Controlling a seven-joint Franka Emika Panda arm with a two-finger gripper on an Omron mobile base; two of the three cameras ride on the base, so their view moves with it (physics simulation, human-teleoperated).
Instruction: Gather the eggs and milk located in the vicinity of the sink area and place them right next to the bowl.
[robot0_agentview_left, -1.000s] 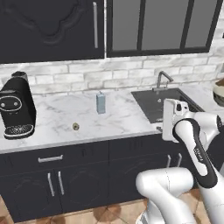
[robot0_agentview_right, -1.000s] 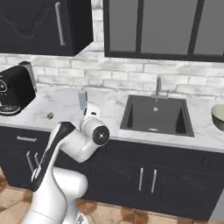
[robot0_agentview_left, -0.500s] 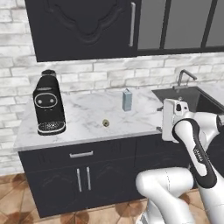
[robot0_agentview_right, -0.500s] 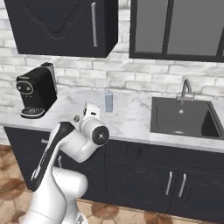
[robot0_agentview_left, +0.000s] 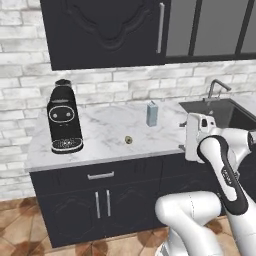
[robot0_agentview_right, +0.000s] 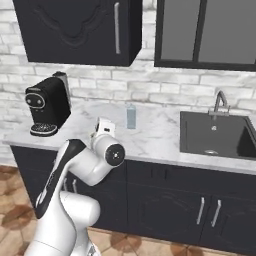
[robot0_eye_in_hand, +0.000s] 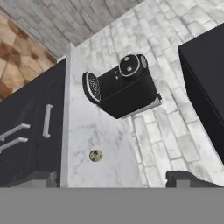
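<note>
The milk (robot0_agentview_left: 152, 114) stands upright on the marble counter (robot0_agentview_left: 100, 132), left of the sink (robot0_agentview_left: 222, 114); in the right base view the milk (robot0_agentview_right: 131, 116) is likewise left of the sink (robot0_agentview_right: 215, 135). One small round speckled egg (robot0_agentview_left: 128, 140) lies nearer the counter's front edge, and it shows as the egg (robot0_eye_in_hand: 96, 155) in the hand view. My gripper (robot0_agentview_left: 182, 135) hovers over the front edge, right of the egg and apart from both. Its fingertips (robot0_eye_in_hand: 41, 178) stand wide open with nothing between them. The bowl is out of view.
A black coffee machine (robot0_agentview_left: 64, 122) stands at the counter's left end, seen as the coffee machine (robot0_agentview_right: 47, 105) from the right and lying sideways (robot0_eye_in_hand: 122, 87) from the hand. A slim faucet (robot0_agentview_left: 216, 88) rises behind the sink. Dark cabinets hang above and below.
The base has driven left, so the whole scene slid right in both base views and the bowl left the picture. The arm kept its pose and the gripper stayed open.
</note>
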